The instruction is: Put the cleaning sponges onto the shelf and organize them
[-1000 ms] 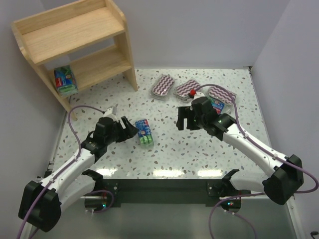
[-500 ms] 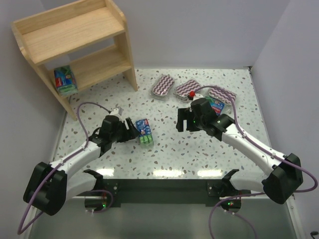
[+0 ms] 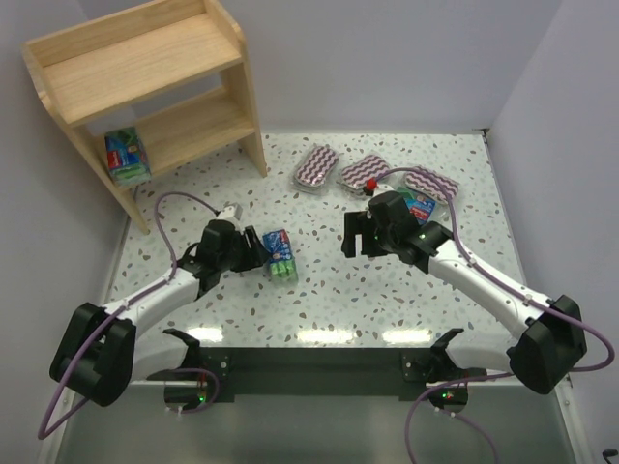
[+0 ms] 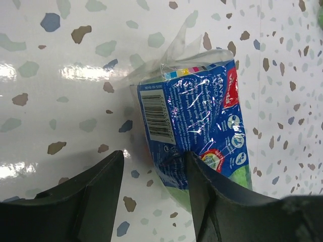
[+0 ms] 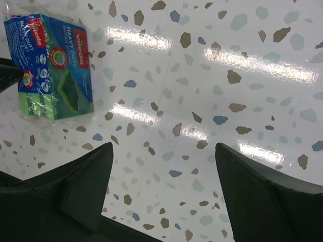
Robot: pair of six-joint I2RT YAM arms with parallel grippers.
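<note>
A green-blue sponge pack [image 3: 279, 255] with a red label lies on the table left of centre. My left gripper [image 3: 254, 253] is open right at its left end. In the left wrist view, one finger [image 4: 212, 201] overlaps the pack [image 4: 202, 116] and the other finger [image 4: 96, 196] stands over bare table beside it. My right gripper [image 3: 353, 235] is open and empty above the table's middle. Its wrist view shows the same pack [image 5: 53, 70] at upper left. Three zigzag packs [image 3: 316, 166] [image 3: 362, 174] [image 3: 432, 184] lie at the back. Another green-blue pack [image 3: 127, 157] sits on the wooden shelf's [image 3: 145, 87] lowest tier.
A third green-blue pack [image 3: 420, 205] lies partly hidden behind my right arm, next to the zigzag packs. The shelf stands in the far left corner against the wall. Purple cables loop over both arms.
My left gripper has moved right and down to the green-blue pack's left end. The right arm has hardly moved. The packs lie where they were.
</note>
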